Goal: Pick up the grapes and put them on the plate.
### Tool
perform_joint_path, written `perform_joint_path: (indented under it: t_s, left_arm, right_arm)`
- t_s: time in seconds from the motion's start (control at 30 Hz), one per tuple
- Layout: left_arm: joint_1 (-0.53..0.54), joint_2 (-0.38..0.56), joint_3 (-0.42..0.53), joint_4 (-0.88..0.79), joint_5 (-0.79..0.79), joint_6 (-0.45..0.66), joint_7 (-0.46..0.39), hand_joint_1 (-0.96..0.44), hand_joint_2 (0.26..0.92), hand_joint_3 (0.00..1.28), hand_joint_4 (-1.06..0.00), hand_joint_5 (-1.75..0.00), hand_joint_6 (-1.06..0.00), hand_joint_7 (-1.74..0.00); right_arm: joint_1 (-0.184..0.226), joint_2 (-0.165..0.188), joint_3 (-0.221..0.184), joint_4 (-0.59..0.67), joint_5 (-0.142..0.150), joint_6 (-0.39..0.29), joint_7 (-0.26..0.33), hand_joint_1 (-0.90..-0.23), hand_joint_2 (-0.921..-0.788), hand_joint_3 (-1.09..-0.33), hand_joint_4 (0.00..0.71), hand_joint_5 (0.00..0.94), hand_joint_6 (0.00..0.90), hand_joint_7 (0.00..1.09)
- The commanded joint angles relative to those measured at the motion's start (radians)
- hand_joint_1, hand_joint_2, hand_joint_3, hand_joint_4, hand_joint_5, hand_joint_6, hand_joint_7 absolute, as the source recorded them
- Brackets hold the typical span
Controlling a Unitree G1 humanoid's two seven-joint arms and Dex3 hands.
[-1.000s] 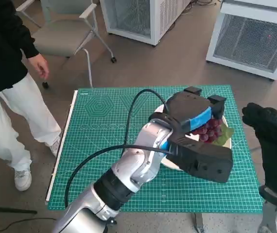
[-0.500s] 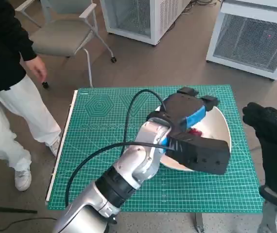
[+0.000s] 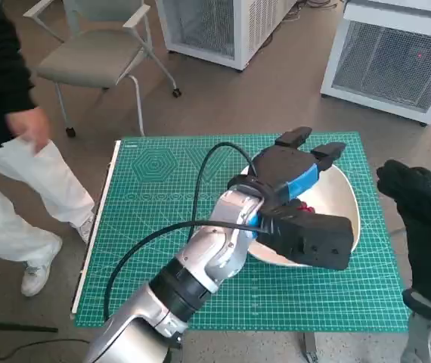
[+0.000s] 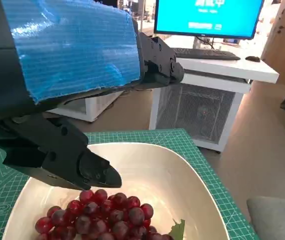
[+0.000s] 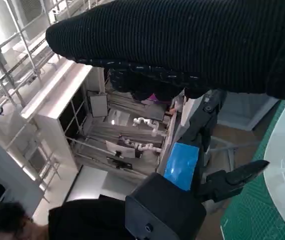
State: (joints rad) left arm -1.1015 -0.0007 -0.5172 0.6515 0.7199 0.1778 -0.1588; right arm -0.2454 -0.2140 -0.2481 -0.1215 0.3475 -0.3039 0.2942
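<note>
Left wrist view: grapes (image 4: 100,215) lie just beneath spread fingers (image 4: 77,162).

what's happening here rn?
The grapes lie in the white plate on the green mat. The left hand hovers just above them, fingers apart, holding nothing, so the put-down looks done. The right hand hangs off the table's right edge, not involved. A person stands beside the table on the left.
</note>
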Motion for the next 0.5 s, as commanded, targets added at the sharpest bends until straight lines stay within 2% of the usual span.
perform_joint_path:
  t_s: [0.03,0.33,0.5]
  left_arm:
    - [-0.001,0.025,0.013,-0.039,-0.011,0.004,-0.017,-0.15,0.804,0.05,0.0,0.0,-0.19,0.0]
    - [0.108,0.138,0.068,-0.203,-0.045,-0.048,-0.015,-0.25,0.842,0.05,0.0,0.0,-0.18,0.0]
    - [0.225,0.204,0.138,-0.293,-0.078,-0.116,0.063,-0.33,0.863,0.04,0.0,0.0,-0.18,0.0]
  right_arm:
    - [0.015,-0.001,0.006,0.012,-0.008,0.007,0.002,-0.618,-0.921,-0.697,0.352,0.007,-0.001,0.74]
    - [0.018,-0.001,0.011,0.005,-0.009,0.011,0.0,-0.624,-0.921,-0.694,0.353,0.007,-0.001,0.73]
    - [0.019,-0.006,0.012,0.007,-0.014,0.006,0.002,-0.625,-0.921,-0.691,0.355,0.009,-0.001,0.7]
